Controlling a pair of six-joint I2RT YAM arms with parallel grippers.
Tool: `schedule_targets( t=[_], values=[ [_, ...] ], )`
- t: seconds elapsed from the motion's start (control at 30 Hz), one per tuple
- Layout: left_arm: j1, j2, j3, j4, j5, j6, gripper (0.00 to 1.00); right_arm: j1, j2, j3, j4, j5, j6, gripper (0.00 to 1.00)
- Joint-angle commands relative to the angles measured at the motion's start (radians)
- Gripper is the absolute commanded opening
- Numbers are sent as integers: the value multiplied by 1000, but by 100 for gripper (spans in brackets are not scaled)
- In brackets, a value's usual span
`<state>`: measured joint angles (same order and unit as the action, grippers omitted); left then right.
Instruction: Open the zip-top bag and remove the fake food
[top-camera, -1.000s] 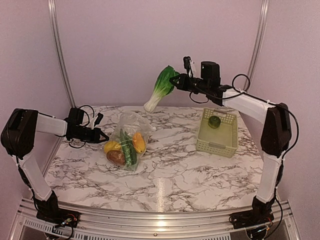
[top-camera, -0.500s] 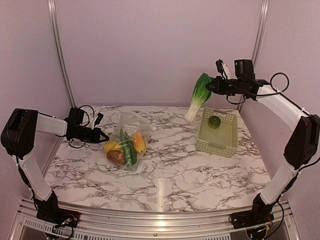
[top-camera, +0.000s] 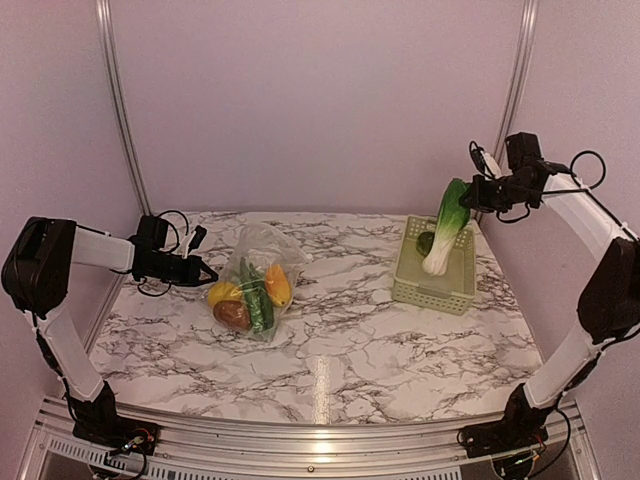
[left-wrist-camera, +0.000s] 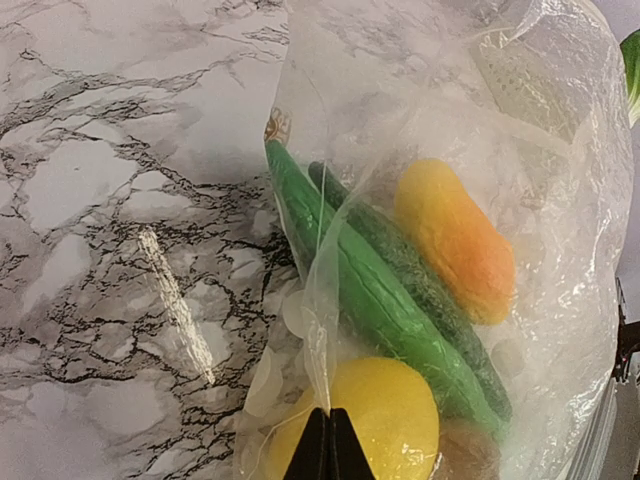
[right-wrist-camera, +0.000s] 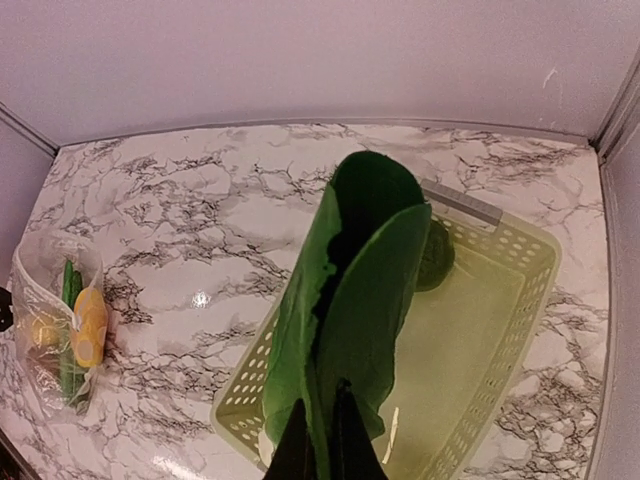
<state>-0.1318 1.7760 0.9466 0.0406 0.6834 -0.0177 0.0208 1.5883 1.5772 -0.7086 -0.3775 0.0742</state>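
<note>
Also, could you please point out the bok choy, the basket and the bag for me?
bok choy (top-camera: 454, 206): top view, on its green leaves.
basket (top-camera: 432, 297): top view, on its near wall.
bag (top-camera: 258, 243): top view, on its clear upper part.

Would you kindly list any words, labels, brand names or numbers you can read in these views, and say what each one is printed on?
No text can be read in any view.
On the clear crinkly plastic zip-top bag, a small orange-and-brown printed mark: too small and blurred to read.
On the pale green slotted plastic basket, the green leafy toy vegetable and the marble-patterned table: no lettering visible.
</note>
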Motion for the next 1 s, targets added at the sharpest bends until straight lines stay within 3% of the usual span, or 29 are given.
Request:
schedule_targets(
  t=[0.0,0.23,0.5,0.53,0.6,0.77,0.97],
  values=[
    [3,-11,-7,1,17,12,0,-10,33,16,-88,29,-71,0],
    [3,-15,-14,3,17,12,0,-47,124,24,-127,95,-179,0],
    [3,-16,-14,2,19,39,0,-47,291,158,-193,164,-252,0],
    [3,-16,-14,1,20,41,0,-46,313,175,-211,162,-260,2],
    [3,-19,-15,1,19,41,0,-47,351,206,-239,188,-265,19],
    [3,-20,-16,1,19,44,0,-47,370,282,-220,215,-226,39],
    [-5,-14,-7,-4,13,46,0,-37,384,352,-201,171,-188,44]
  ],
)
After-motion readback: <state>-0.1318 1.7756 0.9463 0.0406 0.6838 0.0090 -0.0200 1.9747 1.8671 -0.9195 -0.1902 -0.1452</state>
